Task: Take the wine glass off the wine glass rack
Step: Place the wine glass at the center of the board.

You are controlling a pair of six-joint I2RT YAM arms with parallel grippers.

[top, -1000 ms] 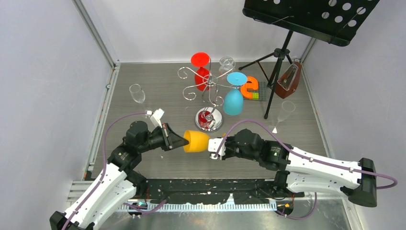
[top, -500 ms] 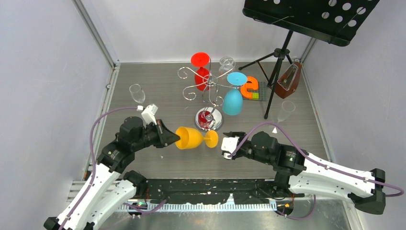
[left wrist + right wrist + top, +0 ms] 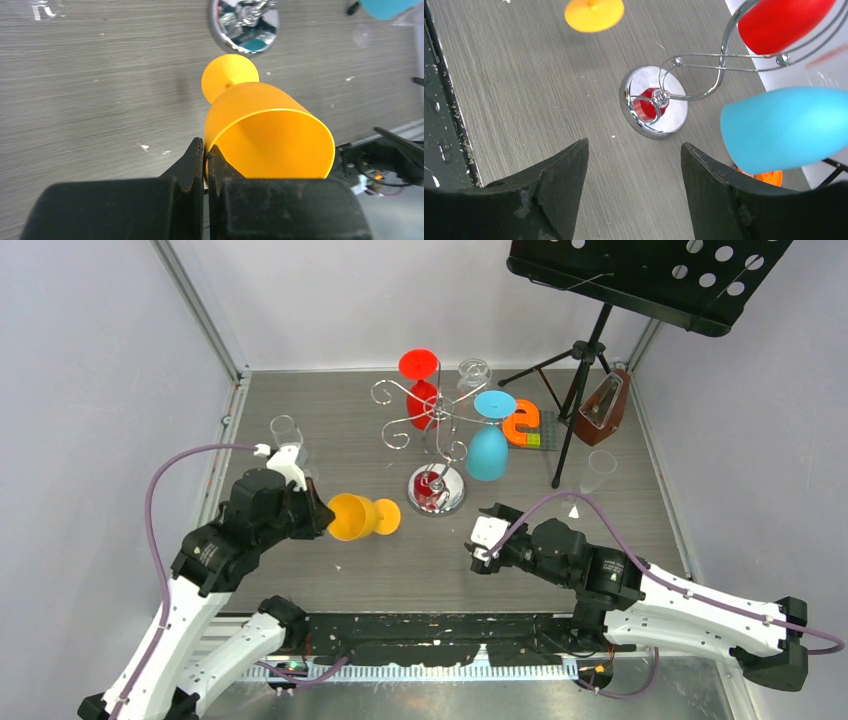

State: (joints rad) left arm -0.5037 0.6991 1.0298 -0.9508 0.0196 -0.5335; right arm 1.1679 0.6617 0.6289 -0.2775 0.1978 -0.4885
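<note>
Two views split it: my left wrist camera shows my left claw (image 3: 205, 152) pinching the rim of the yellow glass (image 3: 265, 135); overhead shows it sideways, off the rack (image 3: 437, 420), left of its base. My right claw (image 3: 634, 150) gapes, empty.

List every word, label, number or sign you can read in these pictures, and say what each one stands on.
No printed text can be read in any view.
Orange block beside the rack: shaped like a letter or digit, perhaps "e"; I cannot tell which.
Metronome: any markings are too small to read.
Yellow glass: plain, no lettering.
</note>
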